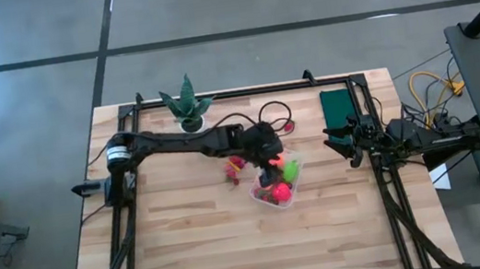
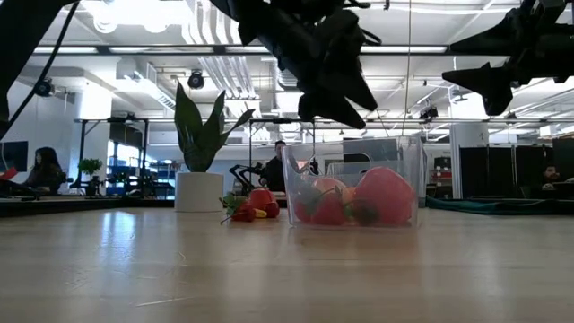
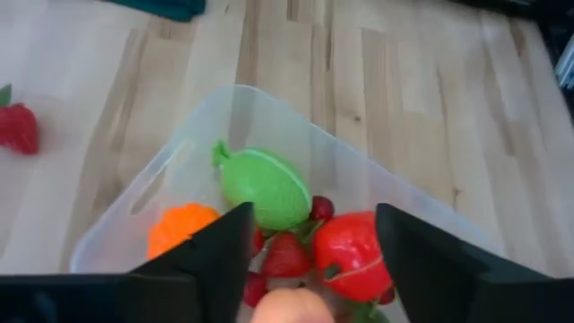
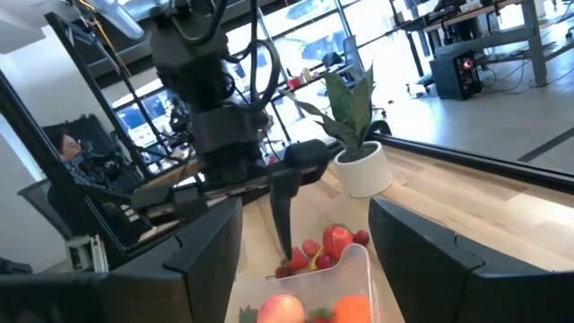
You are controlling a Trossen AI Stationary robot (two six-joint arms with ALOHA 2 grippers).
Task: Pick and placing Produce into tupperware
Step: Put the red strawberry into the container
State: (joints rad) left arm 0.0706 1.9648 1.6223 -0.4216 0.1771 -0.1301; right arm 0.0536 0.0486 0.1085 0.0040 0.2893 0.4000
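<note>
The clear tupperware tub [image 1: 276,185] [image 2: 352,190] stands on its base on the wooden table. It holds several produce pieces: a green one [image 3: 266,188], an orange one [image 3: 179,230], a red one [image 3: 352,257], small dark red ones and a pink-peach one [image 2: 386,193]. A few more red pieces [image 1: 233,167] [image 2: 255,205] lie on the table beside the tub, toward the left. My left gripper [image 1: 271,160] [image 3: 314,215] hovers open just above the tub [image 3: 224,117], holding nothing. My right gripper [image 1: 341,142] [image 4: 305,211] waits open at the table's right edge.
A spiky green plant in a white pot [image 1: 187,106] [image 2: 199,170] stands at the far edge. A dark green cloth [image 1: 339,107] lies at the far right, beside my right gripper. A cable [image 1: 270,112] hangs from my left arm. Bare wood stretches toward the near edge.
</note>
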